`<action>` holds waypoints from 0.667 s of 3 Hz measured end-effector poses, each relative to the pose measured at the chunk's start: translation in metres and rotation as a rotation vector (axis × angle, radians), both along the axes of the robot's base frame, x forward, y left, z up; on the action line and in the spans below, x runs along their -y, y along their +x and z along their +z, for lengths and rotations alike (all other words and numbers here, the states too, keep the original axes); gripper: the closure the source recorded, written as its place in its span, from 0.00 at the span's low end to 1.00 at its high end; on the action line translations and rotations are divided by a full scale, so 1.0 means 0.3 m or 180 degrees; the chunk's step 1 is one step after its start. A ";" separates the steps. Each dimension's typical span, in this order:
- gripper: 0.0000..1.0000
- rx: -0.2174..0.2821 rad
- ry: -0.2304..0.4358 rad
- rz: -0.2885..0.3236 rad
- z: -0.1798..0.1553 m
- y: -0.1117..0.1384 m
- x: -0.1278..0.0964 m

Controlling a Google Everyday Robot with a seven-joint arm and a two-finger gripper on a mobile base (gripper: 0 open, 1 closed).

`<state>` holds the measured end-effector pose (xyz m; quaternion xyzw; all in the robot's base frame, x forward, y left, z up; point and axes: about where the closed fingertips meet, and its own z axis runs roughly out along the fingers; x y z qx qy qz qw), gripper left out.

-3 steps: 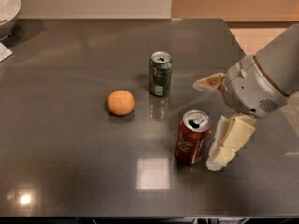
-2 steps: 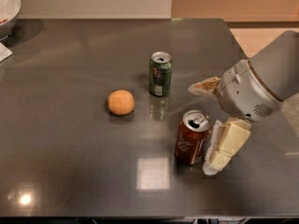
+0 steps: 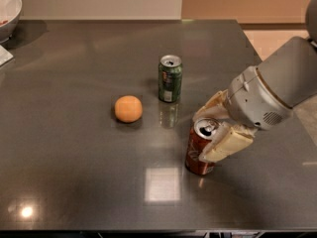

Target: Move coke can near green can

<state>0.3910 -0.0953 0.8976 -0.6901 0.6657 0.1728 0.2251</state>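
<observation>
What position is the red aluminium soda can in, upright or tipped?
Upright: coke can stands on table, top up; gripper around it.

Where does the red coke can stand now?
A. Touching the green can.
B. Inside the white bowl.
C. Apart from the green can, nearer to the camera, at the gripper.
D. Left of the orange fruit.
C: bare table shows between the coke can and the green can behind it, and the gripper is right at the coke can.

Left of my gripper (image 3: 203,137), an orange (image 3: 128,108) sat on the dark table (image 3: 74,172); a white bowl (image 3: 7,9) stood far-left.
</observation>
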 end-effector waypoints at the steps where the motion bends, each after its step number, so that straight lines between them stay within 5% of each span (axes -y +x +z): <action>1: 0.64 0.0023 -0.0034 -0.0008 0.013 0.012 -0.001; 2: 0.86 0.0024 -0.0115 -0.0095 0.031 0.057 0.000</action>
